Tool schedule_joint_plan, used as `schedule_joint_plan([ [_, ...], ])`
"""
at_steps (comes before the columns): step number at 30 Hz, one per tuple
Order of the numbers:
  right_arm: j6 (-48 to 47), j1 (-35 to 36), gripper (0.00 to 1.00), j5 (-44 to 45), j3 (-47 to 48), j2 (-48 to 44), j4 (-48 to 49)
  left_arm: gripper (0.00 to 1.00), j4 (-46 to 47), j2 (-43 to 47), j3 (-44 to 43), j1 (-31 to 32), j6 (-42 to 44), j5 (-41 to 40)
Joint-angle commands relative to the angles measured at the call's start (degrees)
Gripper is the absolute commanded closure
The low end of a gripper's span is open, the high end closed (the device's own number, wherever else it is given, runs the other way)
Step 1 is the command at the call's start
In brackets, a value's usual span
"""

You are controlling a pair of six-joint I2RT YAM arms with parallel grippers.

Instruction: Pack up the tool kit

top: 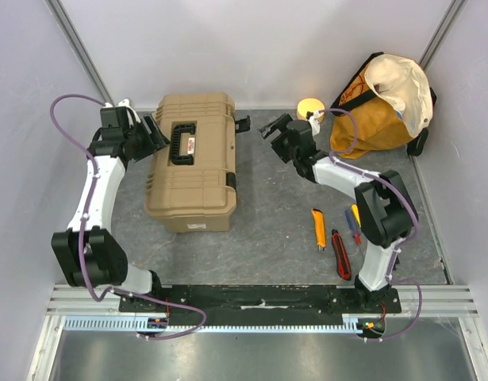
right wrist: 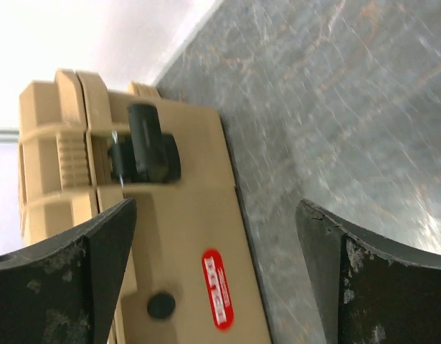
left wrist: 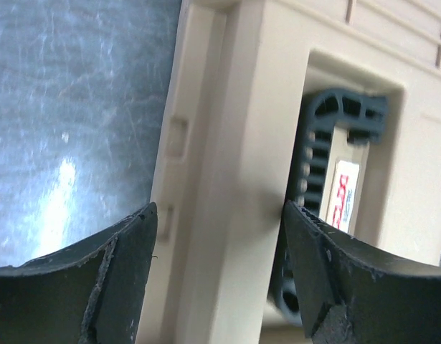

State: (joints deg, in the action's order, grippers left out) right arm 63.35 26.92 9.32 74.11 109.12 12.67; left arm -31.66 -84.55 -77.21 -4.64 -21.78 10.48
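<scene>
Currently the tool kit (top: pixel 191 163) sits closed on the surface (top: pixel 275 230), long axis running near-to-far; left pincer (top: pixel 151 129) spread astride its far-left rim, nearer than the right pincer (top: pixel 269 129), spread, empty, off the kit's right side

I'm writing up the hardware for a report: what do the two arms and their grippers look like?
Both arms have white link shells with bulky black joint housings, on black bases bolted to one black bar. A purple cable loops along each arm from base to wrist. The left gripper and right gripper are black; close up, the fingers are thick, dark, curved, and scuffed with pale wear marks. No markings show.
</scene>
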Motion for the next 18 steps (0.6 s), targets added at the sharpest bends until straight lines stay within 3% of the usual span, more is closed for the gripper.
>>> schedule_joint_plan([
  [1,-0.7,0.1,0.02,-4.6,-9.7,-9.3,2.6,0.22,-8.2,8.9,1.4,-0.1,1.7,-0.3],
  [11,8.2,1.9,0.02,-17.6,-30.6,-24.0,12.6,0.21,-11.8,20.8,9.3,-0.1,1.2,1.7],
  [18,21.1,12.1,0.02,-15.4,-38.2,-25.2,25.0,0.21,-13.1,27.9,18.0,-0.1,-0.2,1.5],
])
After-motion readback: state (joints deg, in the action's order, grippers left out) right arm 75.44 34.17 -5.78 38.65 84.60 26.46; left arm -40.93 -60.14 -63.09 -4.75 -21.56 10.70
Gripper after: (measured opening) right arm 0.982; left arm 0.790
